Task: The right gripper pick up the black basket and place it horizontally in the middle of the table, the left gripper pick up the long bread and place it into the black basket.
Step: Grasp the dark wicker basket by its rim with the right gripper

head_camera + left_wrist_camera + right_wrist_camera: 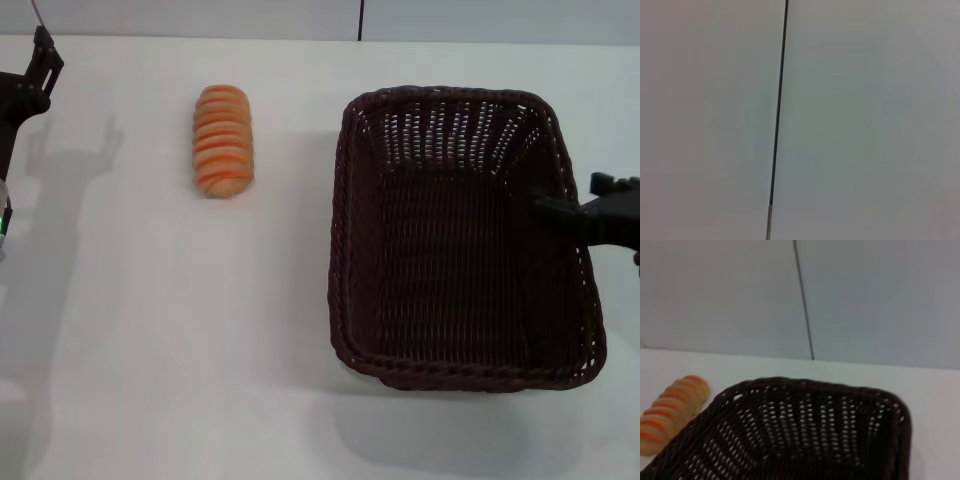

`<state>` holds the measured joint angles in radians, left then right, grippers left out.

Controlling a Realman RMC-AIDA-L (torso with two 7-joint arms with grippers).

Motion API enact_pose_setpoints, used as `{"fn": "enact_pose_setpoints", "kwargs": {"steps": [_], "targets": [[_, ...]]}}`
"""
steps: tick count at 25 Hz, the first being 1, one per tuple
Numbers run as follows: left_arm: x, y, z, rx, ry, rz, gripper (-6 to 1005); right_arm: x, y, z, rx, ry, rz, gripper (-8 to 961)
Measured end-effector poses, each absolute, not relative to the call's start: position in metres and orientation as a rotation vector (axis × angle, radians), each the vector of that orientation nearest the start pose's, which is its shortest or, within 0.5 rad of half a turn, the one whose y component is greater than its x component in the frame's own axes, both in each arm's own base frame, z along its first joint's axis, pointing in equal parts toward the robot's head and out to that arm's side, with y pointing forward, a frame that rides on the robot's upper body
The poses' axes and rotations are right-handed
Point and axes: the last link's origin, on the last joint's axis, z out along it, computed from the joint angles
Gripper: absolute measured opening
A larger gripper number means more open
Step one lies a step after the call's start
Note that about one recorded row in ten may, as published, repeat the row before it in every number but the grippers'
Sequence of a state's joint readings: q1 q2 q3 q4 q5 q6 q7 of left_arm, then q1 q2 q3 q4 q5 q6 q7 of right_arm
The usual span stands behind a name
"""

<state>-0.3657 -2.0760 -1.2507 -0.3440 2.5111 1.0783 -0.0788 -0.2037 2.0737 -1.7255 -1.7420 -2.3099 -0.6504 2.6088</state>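
Right now my right gripper (545,203) sits at three o'clock in the head view, its black fingers reaching in from the edge and meeting the right-hand rim of the black basket (462,240). The tip seems to lie against the braided rim, but I cannot tell how wide my fingers are parted or whether they have actually clamped the wicker. The basket rests flat on the table (160,340), filling the space from about one o'clock down to five o'clock, its longer side running away from me.

The long bread (223,139) lies at eleven o'clock, well apart from the basket, lengthwise front to back, with bare tabletop between them.

My left gripper (40,62) is up at ten o'clock against the frame's edge, clear of the bread and holding nothing that I can see; how far it is spread I cannot tell.

From my right wrist, the basket's far rim (805,387) curves across the foreground and the bread (672,407) shows beside it. My left wrist sees only a pale wall (865,120) with a dark seam (778,110).
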Motion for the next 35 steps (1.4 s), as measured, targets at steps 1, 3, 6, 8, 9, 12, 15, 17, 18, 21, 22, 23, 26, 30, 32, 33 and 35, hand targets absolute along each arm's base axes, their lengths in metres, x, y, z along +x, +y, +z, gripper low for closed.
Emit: {"fn": "enact_pose_setpoints", "kwargs": {"steps": [1,3,6,8,9,12,15,17,18,21,22,23,26,30,32,33,35], "targets": [[-0.327,0.344,0.016,-1.402,-0.560,-0.726,849,0.233,0.275,0.015,-2.049,1.002,0.319,824],[-0.326,0.344,0.016,-1.402,-0.560,-0.729,849,0.237,0.275,0.014,-2.047,1.016,0.310,824],[-0.327,0.343,0.016,-1.401,-0.561,-0.728,849,0.240,0.276,0.012,-2.045,1.032,0.303,824],[-0.327,0.343,0.016,-1.402,-0.561,-0.727,849,0.243,0.278,0.010,-2.047,1.042,0.296,824],[-0.327,0.343,0.016,-1.405,-0.561,-0.729,849,0.245,0.281,0.008,-2.053,1.050,0.288,825],[-0.327,0.343,0.015,-1.406,-0.565,-0.732,849,0.247,0.286,0.005,-2.060,1.058,0.280,825],[-0.327,0.343,0.015,-1.406,-0.566,-0.734,849,0.249,0.291,0.002,-2.065,1.063,0.274,826],[-0.326,0.343,0.015,-1.406,-0.566,-0.735,849,0.248,0.293,0.002,-2.071,1.056,0.272,826],[-0.326,0.343,0.015,-1.406,-0.567,-0.735,849,0.247,0.294,0.001,-2.078,1.044,0.266,810],[-0.327,0.343,0.015,-1.405,-0.567,-0.735,849,0.248,0.296,0.000,-2.095,1.010,0.242,763],[-0.326,0.343,0.015,-1.405,-0.567,-0.736,849,0.248,0.298,-0.001,-2.098,1.001,0.237,747],[-0.326,0.343,0.015,-1.406,-0.566,-0.737,849,0.248,0.299,-0.001,-2.100,0.997,0.235,731],[-0.325,0.344,0.015,-1.406,-0.565,-0.739,849,0.247,0.304,-0.003,-2.108,0.989,0.233,664],[-0.325,0.345,0.015,-1.407,-0.563,-0.741,849,0.244,0.306,-0.005,-2.128,0.956,0.227,575],[-0.324,0.345,0.015,-1.407,-0.563,-0.741,849,0.240,0.305,-0.004,-2.141,0.927,0.226,542],[-0.324,0.345,0.015,-1.407,-0.563,-0.741,849,0.238,0.304,-0.003,-2.150,0.914,0.224,531],[-0.324,0.345,0.015,-1.407,-0.564,-0.742,849,0.232,0.303,-0.001,-2.161,0.891,0.229,509]]}}
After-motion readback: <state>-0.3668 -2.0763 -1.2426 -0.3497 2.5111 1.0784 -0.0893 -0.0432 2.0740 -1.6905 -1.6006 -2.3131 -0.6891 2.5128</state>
